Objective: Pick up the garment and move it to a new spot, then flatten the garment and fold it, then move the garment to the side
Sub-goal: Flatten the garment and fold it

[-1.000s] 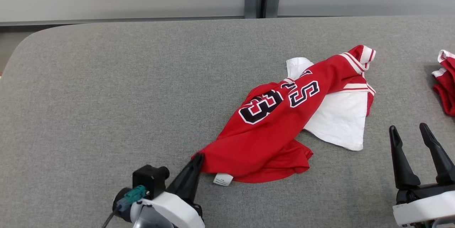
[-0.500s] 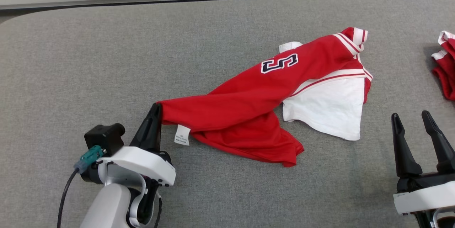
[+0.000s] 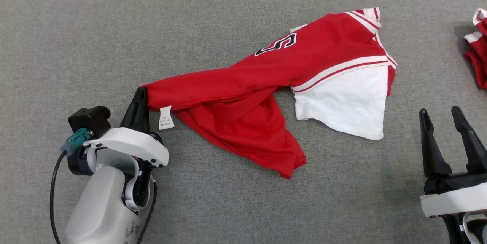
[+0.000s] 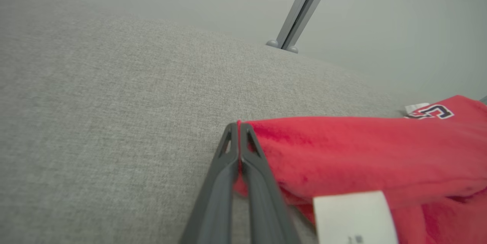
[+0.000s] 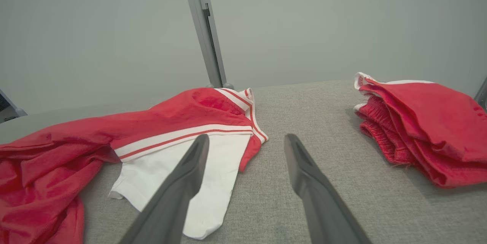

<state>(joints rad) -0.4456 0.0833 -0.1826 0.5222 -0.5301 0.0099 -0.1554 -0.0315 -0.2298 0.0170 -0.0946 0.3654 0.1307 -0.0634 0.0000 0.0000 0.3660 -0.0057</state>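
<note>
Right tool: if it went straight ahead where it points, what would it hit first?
Probably nothing: bare table lies ahead of the right tool, between the jersey and the red pile. Depth is unclear.

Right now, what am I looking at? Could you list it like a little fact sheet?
Surface: grey fabric-covered table
Garment: red and white jersey, lying rumpled, one corner stretched out to the left
Left gripper: shut on that jersey corner, beside the white label
Right gripper: open, empty, apart from the jersey
Also: folded red clothes at far right
</note>
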